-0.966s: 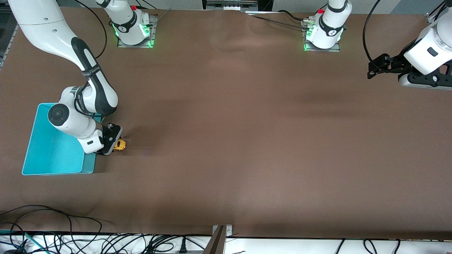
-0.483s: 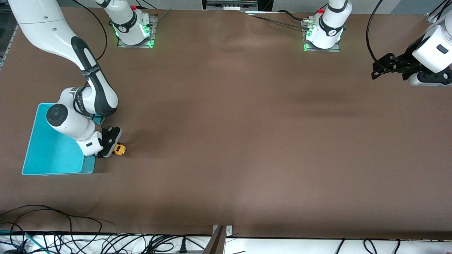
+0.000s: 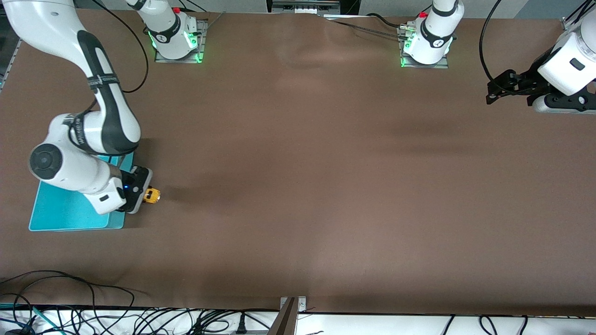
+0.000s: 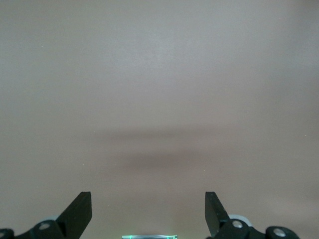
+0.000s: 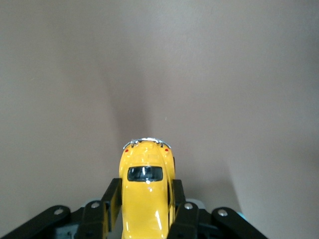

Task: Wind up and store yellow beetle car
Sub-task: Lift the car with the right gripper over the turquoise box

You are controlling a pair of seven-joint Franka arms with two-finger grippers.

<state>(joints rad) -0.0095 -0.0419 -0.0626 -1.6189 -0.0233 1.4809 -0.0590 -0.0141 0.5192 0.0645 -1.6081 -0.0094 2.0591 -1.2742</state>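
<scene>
Now, right gripper [image 3: 150, 196]: gripping the yellow beetle car [image 5: 145, 186] beside the turquoise bin [image 3: 70, 209].
Left gripper [image 3: 494, 89]: waiting, fingers spread wide.

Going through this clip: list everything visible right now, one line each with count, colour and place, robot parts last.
yellow beetle car: one, yellow-orange, clamped in the right gripper beside the turquoise bin.
turquoise bin: one, turquoise, at the right arm's end of the table, partly under the right arm.
table: one, brown.
cables: many, black, along the table edge nearest the front camera.
right gripper: one, black, shut on the car's sides, beside the bin's edge.
left gripper: one, black, open, waiting over bare table at the left arm's end.
</scene>
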